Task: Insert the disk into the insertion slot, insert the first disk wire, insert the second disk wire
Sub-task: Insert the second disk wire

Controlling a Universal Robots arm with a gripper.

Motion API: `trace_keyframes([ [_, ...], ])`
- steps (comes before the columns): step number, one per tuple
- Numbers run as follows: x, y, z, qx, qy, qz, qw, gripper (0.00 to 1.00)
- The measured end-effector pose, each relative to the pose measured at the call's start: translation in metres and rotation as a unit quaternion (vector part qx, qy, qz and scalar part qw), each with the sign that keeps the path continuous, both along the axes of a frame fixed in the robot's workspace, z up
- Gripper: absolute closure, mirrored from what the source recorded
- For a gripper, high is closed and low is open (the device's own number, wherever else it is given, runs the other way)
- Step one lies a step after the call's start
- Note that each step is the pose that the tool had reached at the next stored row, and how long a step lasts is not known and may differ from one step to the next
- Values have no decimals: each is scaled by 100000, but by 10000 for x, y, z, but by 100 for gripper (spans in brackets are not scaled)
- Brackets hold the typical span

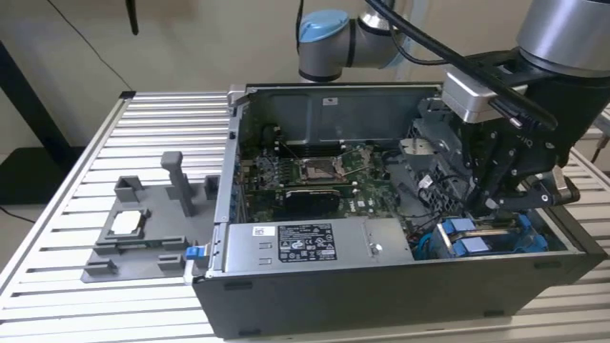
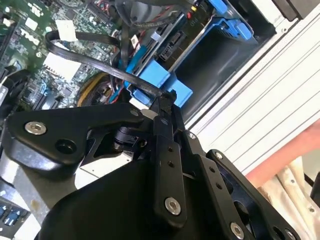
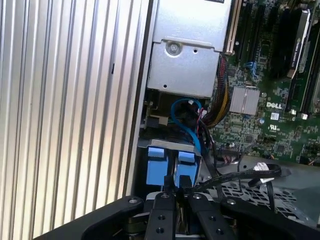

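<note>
1 computer case (image 1: 401,286), 1 power supply (image 1: 305,241), 2 blue carrier tabs (image 3: 156,166), 1 grey fixture (image 1: 143,236)

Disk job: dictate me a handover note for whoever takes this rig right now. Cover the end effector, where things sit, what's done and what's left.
End effector: shut on a black wire, low inside the open case at the exterior view's right.
Disk: its blue carrier tabs sit in the insertion slot, right by the fingertips.
Done: the disk looks inserted.
Left: the held wire is not visibly plugged in. The state of the other wire cannot be told.
</note>
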State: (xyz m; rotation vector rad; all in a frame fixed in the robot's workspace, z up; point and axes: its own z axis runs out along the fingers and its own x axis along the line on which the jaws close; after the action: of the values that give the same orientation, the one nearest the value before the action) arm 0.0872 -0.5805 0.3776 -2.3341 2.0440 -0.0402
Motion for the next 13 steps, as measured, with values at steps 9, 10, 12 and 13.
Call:
trace_keyframes([
  [9,38,0,-28,2799,78,-2139,99938,84],
  [10,59,0,-29,2794,149,-2138,99938,84],
  [12,100,0,-38,2821,317,-2147,99937,84],
  [13,118,0,-47,2853,400,-2150,99935,84],
])
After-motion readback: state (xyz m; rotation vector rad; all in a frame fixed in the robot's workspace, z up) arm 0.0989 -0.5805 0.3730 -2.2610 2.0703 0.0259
